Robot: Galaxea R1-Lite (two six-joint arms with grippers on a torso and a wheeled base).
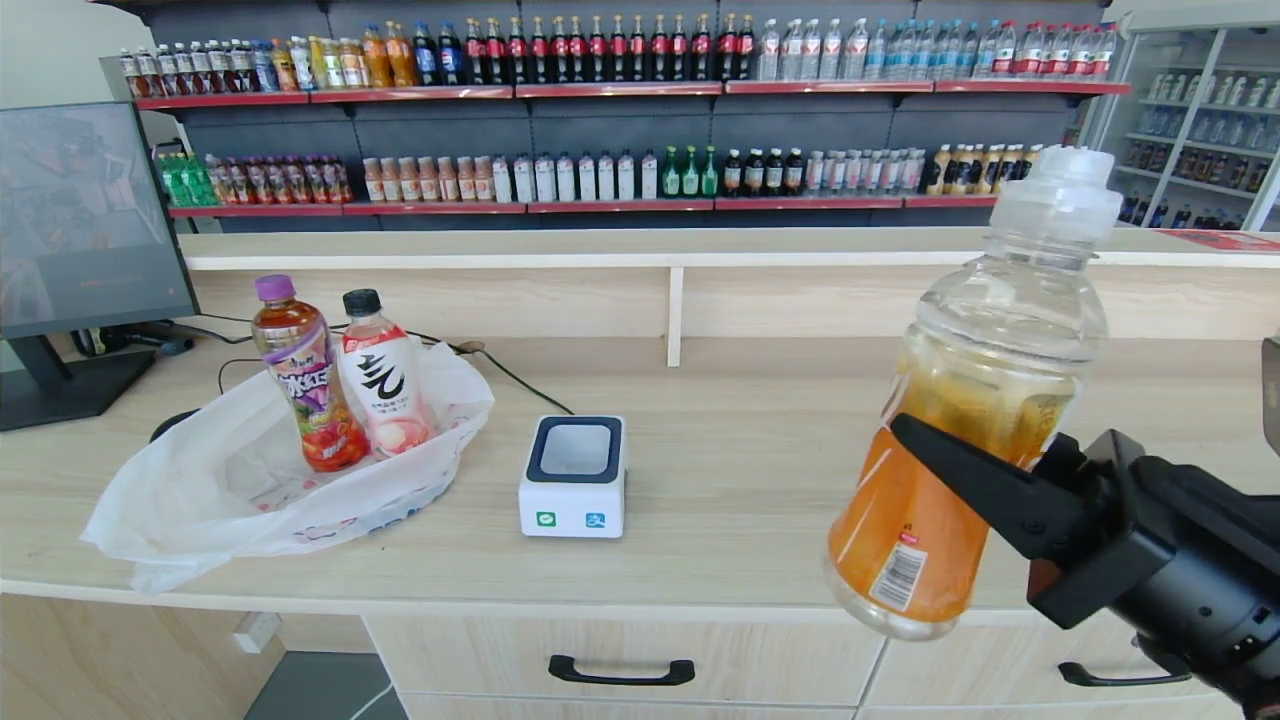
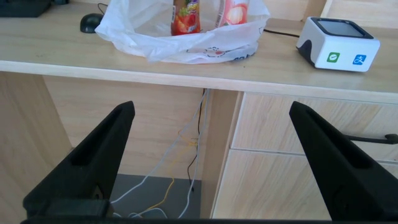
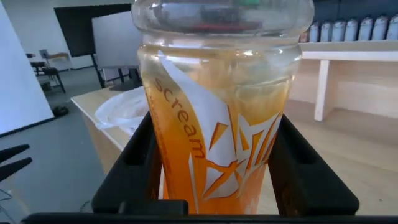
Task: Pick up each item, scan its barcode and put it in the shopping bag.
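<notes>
My right gripper is shut on an orange drink bottle with a clear cap, held tilted in the air at the right, its barcode facing the front. The same orange bottle stands between the black fingers in the right wrist view. The white scanner with a dark window sits mid-counter, left of the bottle. A white shopping bag lies open at the left, holding a purple-capped bottle and a black-capped bottle. My left gripper hangs open below the counter edge, in front of the bag and scanner.
A monitor on a stand occupies the counter's far left, with cables running behind the bag. A raised wooden ledge backs the counter. Drawers with black handles sit below. Shelves of drinks line the back wall.
</notes>
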